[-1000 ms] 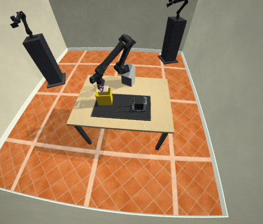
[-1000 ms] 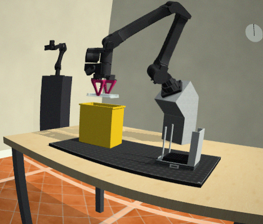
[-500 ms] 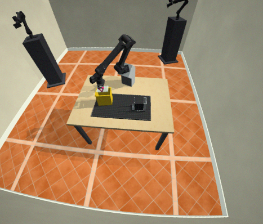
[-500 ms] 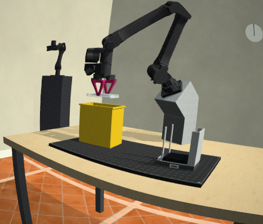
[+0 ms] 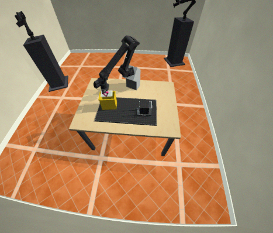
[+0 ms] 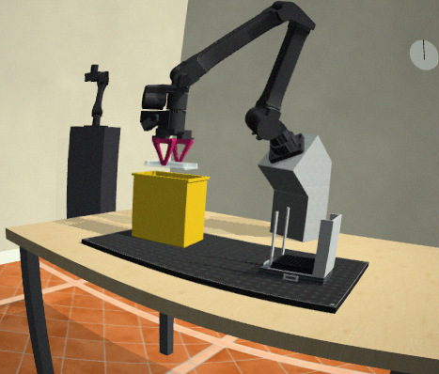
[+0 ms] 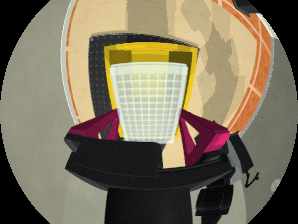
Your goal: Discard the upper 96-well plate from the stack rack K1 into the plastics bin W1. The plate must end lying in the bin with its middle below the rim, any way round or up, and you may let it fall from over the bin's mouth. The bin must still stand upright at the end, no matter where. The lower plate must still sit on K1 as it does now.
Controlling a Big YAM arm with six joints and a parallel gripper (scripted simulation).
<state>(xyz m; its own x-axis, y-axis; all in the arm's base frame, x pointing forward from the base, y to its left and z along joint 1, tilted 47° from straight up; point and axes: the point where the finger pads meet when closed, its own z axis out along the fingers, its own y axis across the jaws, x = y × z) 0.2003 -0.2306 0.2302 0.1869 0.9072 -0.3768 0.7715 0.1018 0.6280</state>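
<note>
My gripper, with magenta fingers, is shut on a clear 96-well plate and holds it flat just above the mouth of the yellow bin W1. In the wrist view the plate lies between the fingers, with the bin's open mouth right below it. The bin stands upright on the left part of the black mat. The stack rack K1 stands on the right part of the mat with a dark plate lying on its base.
The arm's grey base block stands behind the mat on the wooden table. The rack has two thin upright posts and a grey wall on its right side. Dark pillars with small robot arms stand on the floor around the table.
</note>
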